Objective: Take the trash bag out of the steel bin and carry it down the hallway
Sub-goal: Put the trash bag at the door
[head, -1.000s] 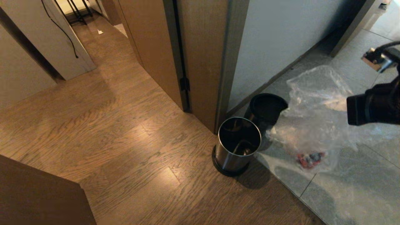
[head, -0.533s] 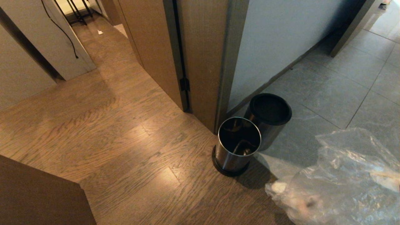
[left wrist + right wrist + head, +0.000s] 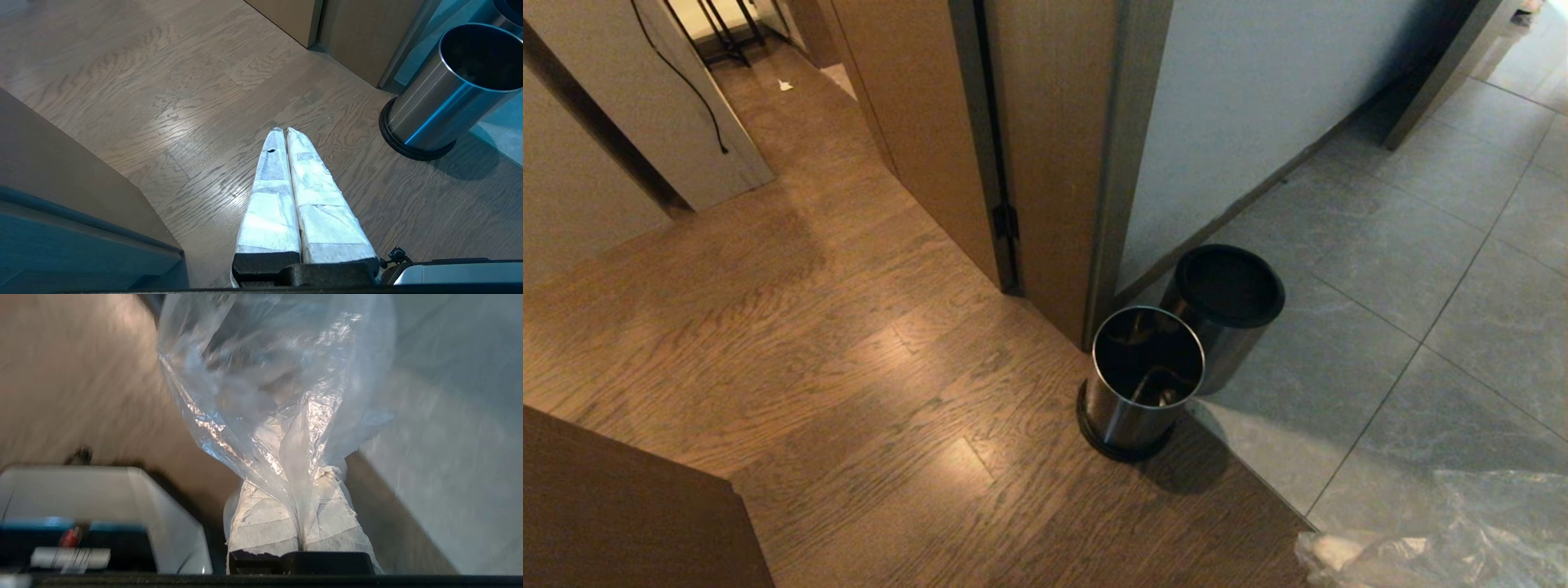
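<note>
While bag hangs out of bin, step judged as carry phase.

Head view: steel bin (image 3: 1145,380) upright on wood floor at tile edge, open top, no bag inside; second steel bin with black top just behind it, touching or nearly so. Trash bag (image 3: 1437,539) only partly in frame, lower right corner, over grey tiles, well apart from bin. No arm visible.

Left wrist view: left gripper (image 3: 284,132) with wrapped fingers pressed together, nothing between them, pointing over wood floor; steel bin (image 3: 445,90) off to one side, near. Parked.

Right wrist view: right gripper (image 3: 300,486) clamped tight on gathered neck of trash bag (image 3: 278,379); bag body extends straight out ahead of fingertips, long axis in line with fingers. Pale scraps faintly visible through plastic. Background blurred; what lies beyond bag unclear.

Key relation: bag on robot's right, already in right gripper, clear of bin; left gripper nearer bin, not needed. Next likely base drive down hallway; risk judged as thin plastic slipping or snagging.
</note>
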Motion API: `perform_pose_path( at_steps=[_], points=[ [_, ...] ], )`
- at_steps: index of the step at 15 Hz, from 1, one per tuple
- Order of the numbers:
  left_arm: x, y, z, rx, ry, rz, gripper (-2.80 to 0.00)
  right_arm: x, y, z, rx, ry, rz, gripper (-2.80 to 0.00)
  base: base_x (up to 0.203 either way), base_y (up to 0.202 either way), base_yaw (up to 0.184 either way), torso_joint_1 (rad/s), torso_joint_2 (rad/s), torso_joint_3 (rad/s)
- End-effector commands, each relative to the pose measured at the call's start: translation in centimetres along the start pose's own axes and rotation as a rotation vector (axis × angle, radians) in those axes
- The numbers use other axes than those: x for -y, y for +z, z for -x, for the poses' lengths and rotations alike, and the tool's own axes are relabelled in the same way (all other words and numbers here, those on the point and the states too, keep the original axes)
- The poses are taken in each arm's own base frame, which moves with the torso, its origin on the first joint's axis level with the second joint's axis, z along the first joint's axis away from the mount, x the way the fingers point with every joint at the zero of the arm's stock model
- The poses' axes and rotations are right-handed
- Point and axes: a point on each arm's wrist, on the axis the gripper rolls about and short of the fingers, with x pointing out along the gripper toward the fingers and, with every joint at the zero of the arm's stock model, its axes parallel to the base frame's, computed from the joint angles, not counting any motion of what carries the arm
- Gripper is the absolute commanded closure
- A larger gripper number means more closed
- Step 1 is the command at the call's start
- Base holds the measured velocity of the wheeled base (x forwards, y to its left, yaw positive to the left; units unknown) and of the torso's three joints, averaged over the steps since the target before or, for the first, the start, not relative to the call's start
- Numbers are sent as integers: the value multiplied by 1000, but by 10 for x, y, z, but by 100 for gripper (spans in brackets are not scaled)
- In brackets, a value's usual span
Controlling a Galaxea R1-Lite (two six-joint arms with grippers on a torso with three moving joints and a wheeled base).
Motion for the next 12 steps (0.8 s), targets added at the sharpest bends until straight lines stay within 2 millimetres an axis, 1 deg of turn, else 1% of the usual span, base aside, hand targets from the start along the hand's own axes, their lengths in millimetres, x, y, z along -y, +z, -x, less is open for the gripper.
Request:
perform_pose_path(
  at_steps=[1, 6, 8, 12],
  points=[
    [0, 0, 0, 0, 1, 0, 0, -1, -18, 7, 157, -7, 4, 0, 0, 0, 0, 0, 0, 0],
    [0, 0, 0, 0, 0, 0, 0, -1, -32, 13, 364, -14, -29, 0, 0, 0, 0, 0, 0, 0],
    [0, 0, 0, 0, 0, 0, 0, -1, -31, 12, 369, -10, -71, 0, 0, 0, 0, 0, 0, 0],
    [0, 0, 0, 0, 0, 0, 0, -1, -31, 12, 370, -10, -72, 0, 0, 0, 0, 0, 0, 0]
  ],
)
